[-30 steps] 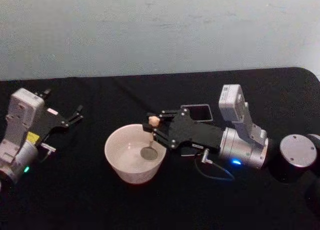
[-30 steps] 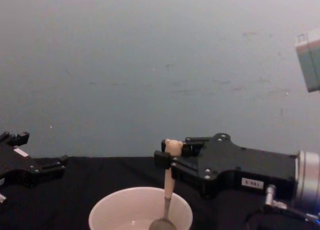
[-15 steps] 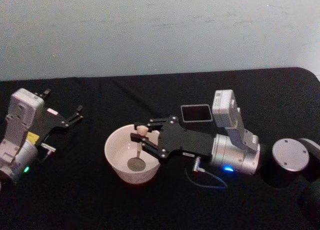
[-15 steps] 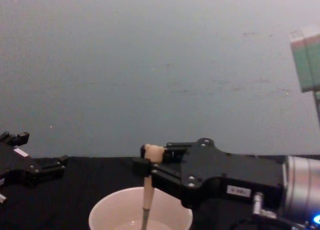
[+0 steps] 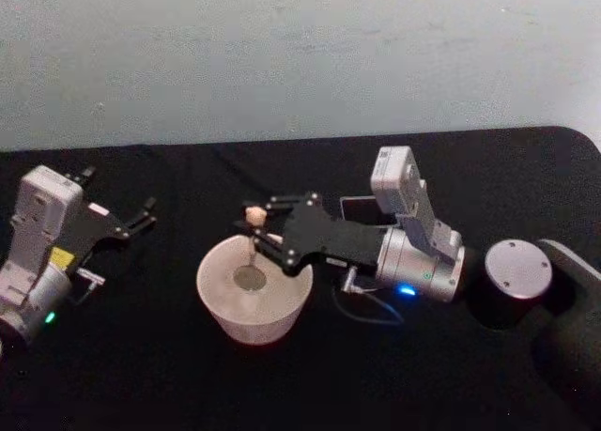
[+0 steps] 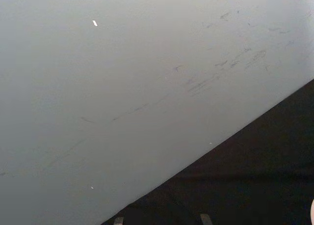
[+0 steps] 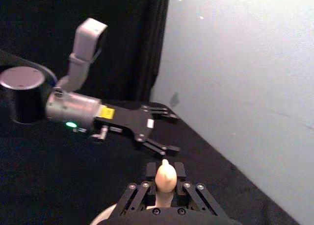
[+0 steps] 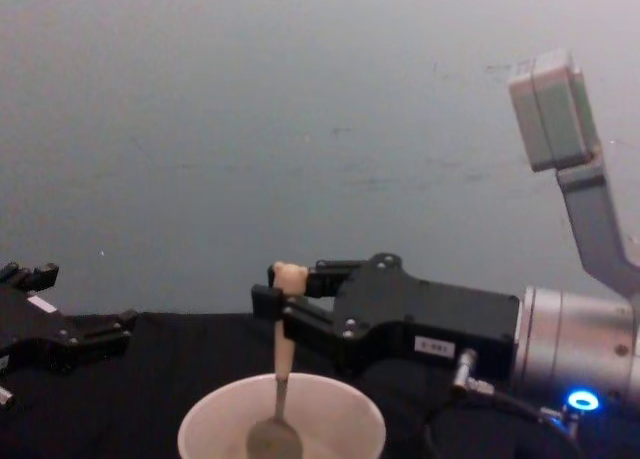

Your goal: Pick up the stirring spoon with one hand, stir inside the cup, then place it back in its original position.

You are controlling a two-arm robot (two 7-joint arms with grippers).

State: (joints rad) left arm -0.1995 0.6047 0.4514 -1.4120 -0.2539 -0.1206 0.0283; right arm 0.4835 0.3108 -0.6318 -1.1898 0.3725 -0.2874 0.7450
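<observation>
Bearing an illegible label (image 8: 434, 347), right end effector (image 8: 279, 290) holds stirring spoon (image 8: 283, 361).

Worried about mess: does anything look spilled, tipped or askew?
Nothing stands out. The right gripper holds the stirring spoon upright, bowl inside the upright cup; no spill shows. The left gripper hovers idle at the table's left.

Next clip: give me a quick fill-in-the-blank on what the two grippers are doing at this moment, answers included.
1. The right gripper is shut on the handle of the ____.
2. Its metal bowl sits down inside the ____.
3. The left gripper hovers above the table with its fingers ____.
Missing words: stirring spoon; cup; open.
</observation>
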